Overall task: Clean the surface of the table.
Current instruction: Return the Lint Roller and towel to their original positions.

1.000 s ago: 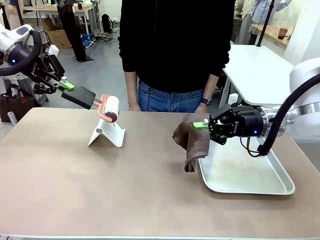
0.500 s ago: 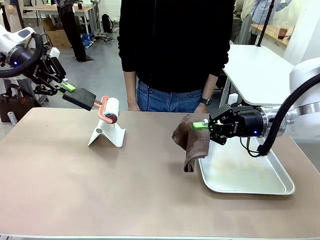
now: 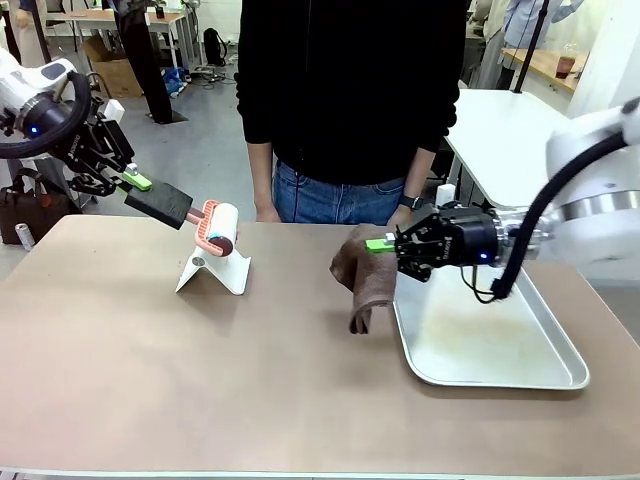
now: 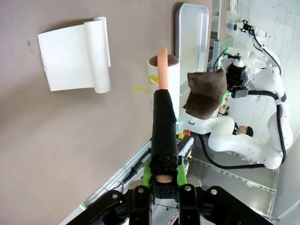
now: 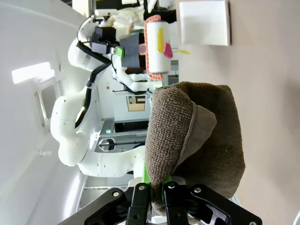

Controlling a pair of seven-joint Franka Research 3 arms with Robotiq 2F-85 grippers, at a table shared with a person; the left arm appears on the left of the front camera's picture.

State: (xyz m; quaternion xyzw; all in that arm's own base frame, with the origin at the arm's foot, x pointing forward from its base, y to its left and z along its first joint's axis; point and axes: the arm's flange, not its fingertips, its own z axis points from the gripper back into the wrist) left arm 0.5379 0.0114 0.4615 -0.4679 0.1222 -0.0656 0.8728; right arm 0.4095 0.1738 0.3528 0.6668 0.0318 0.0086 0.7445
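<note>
From the front, the left tool (image 3: 133,182) is clamped on a lint roller (image 3: 190,214) above the desk (image 3: 250,370); the right tool (image 3: 383,244) pinches a brown cloth (image 3: 360,280) just beside a tray (image 3: 480,345). In the left wrist view the desk (image 4: 70,136) lies beyond the roller. In the right wrist view the cloth (image 5: 197,136) hangs ahead.

- The table (image 3: 150,390) is seen as a large rectangle with a smooth, matte taupe-brown top and a thin pale edge along the near side.
- It is set level, and the front view is spanned by it from side to side.
- Most of its top is left bare.
- No marks can be made out on it.
</note>
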